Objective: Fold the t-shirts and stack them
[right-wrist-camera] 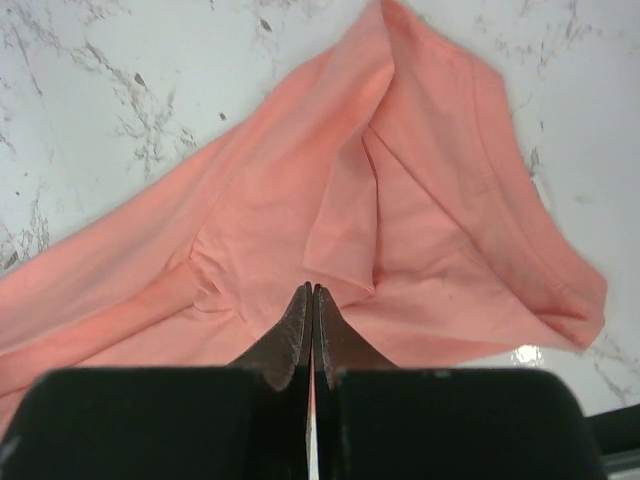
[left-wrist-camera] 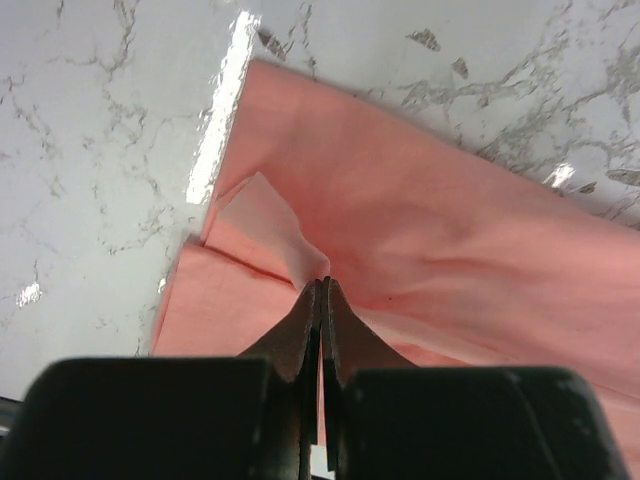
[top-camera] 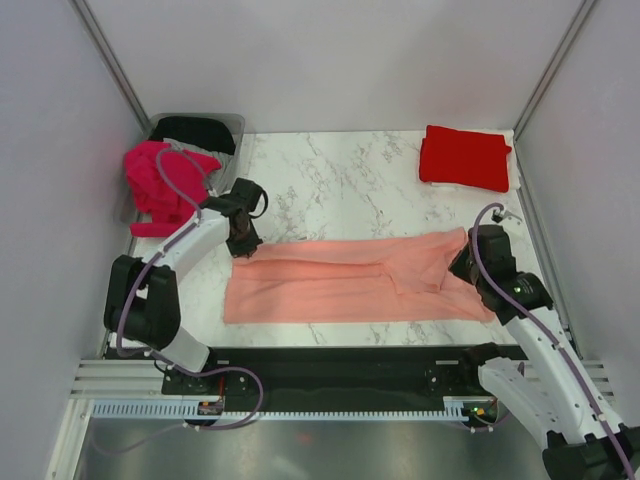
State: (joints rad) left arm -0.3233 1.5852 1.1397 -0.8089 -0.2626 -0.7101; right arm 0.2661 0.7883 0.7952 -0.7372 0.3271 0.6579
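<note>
A salmon pink t-shirt (top-camera: 340, 285) lies as a long band across the marble table, sleeve end at the right. My left gripper (top-camera: 243, 250) is at its far left corner, shut, and a small flap of cloth (left-wrist-camera: 262, 225) rises into the fingertips (left-wrist-camera: 321, 282). Over the right end, my right gripper (top-camera: 462, 265) is also shut. There a fold of the shirt (right-wrist-camera: 345, 240) lies below the tips (right-wrist-camera: 312, 288). A folded bright red t-shirt (top-camera: 465, 158) rests at the back right. A magenta t-shirt (top-camera: 160, 185) hangs over the bin, with a black one (top-camera: 195, 132) inside.
The clear grey bin (top-camera: 236, 124) stands at the back left corner. Bare marble (top-camera: 340, 185) lies between the bin and the red shirt. White walls close in both sides. The black base rail (top-camera: 340, 370) runs along the near edge.
</note>
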